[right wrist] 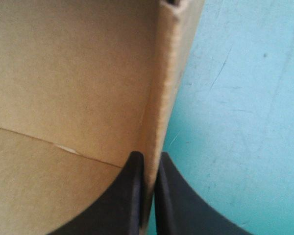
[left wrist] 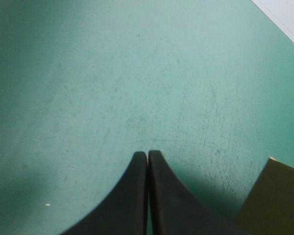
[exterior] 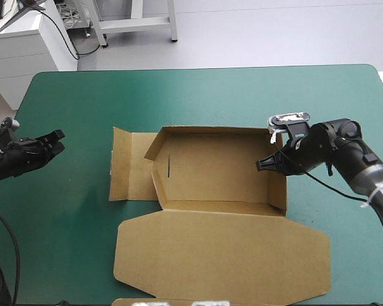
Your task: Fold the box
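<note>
The brown box (exterior: 217, 169) lies mid-table as an open tray with its far and right walls raised. Its lid (exterior: 223, 255) lies flat toward the near edge and a left flap (exterior: 127, 162) lies flat on the cover. My right gripper (exterior: 266, 164) pinches the tray's right wall. In the right wrist view that wall (right wrist: 164, 98) runs straight between the black fingers (right wrist: 132, 196), which are shut on it. My left gripper (exterior: 54, 139) hovers well left of the box, shut and empty (left wrist: 147, 155). A corner of the box (left wrist: 277, 196) shows beside it.
The teal-green cover (exterior: 242, 95) stretches bare beyond the box toward the far edge and on the left around the left arm. The flat lid reaches almost to the near edge.
</note>
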